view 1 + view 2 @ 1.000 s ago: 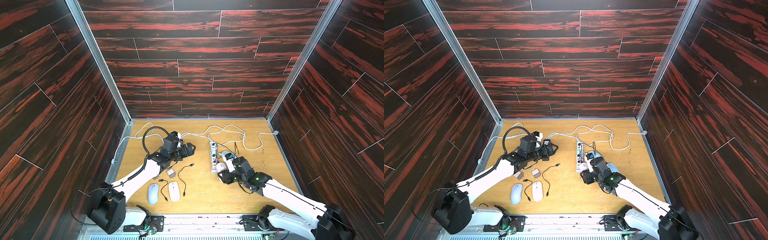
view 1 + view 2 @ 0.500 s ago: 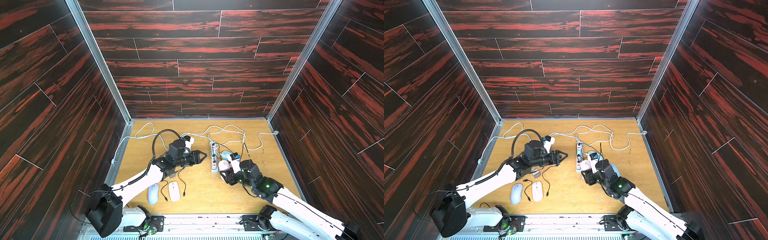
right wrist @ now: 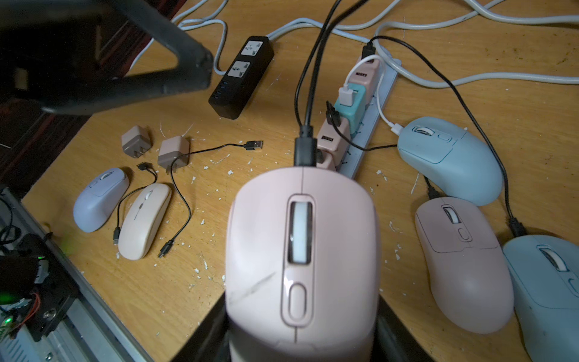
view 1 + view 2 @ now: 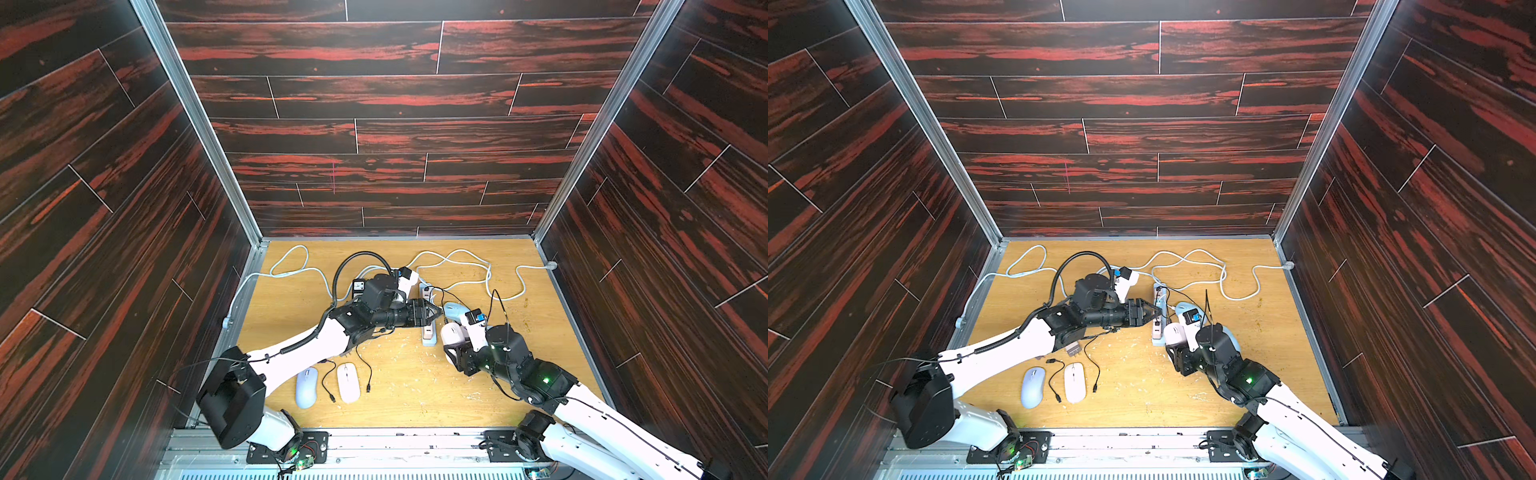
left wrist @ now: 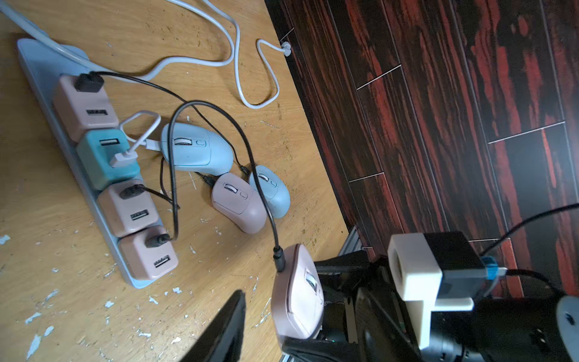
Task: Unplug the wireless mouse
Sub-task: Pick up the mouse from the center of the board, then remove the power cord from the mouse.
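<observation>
Pink plastic mouse [image 3: 302,250]: light, rigid, glossy shell, likely slippery under a side pull. It's clamped by its flanks in the right gripper [image 3: 302,327], near the power strip [image 3: 371,150]. Black plug [image 3: 304,150] is seated in its nose. Best hold is that stiff moulded plug, not the limp cable [image 3: 313,78]. Left gripper [image 4: 432,312] hovers close by, nothing visibly in it; its jaws are about half open.
</observation>
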Action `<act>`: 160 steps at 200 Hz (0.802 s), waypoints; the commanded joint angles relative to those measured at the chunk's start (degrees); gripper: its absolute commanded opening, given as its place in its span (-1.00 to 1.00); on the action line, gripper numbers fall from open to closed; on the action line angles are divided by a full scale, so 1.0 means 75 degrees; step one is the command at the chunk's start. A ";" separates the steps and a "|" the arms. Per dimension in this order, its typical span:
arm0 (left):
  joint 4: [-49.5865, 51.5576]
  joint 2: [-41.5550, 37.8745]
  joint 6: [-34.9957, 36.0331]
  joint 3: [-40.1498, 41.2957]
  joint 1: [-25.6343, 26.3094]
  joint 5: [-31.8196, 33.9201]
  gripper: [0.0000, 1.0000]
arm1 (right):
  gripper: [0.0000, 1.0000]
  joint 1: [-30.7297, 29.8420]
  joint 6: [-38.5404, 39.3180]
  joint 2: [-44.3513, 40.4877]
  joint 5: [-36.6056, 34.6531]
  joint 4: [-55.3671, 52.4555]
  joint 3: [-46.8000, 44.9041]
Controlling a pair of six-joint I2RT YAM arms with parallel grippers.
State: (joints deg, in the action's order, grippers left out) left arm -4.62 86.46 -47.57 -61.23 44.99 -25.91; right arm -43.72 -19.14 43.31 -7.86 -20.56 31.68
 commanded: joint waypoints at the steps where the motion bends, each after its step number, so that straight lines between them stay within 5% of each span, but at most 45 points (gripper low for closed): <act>1: -0.0004 0.0313 -0.0055 -0.0428 0.0101 0.0005 0.09 | -0.47 -0.0030 0.0217 0.0011 -0.0132 -0.0001 0.0303; 105: 0.0206 0.1444 -0.0009 -0.1299 0.0134 0.0208 -0.18 | -0.48 -0.0047 0.0285 0.0020 0.0028 0.0034 0.0358; 160: 0.0373 0.1606 0.0152 -0.1583 0.0135 0.0261 -0.65 | -0.47 -0.0047 0.0235 0.0029 0.0017 0.0015 0.0346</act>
State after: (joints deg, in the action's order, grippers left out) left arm -3.64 98.48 -47.92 -70.87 45.78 -24.36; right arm -43.77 -17.72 43.64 -8.10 -20.62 32.40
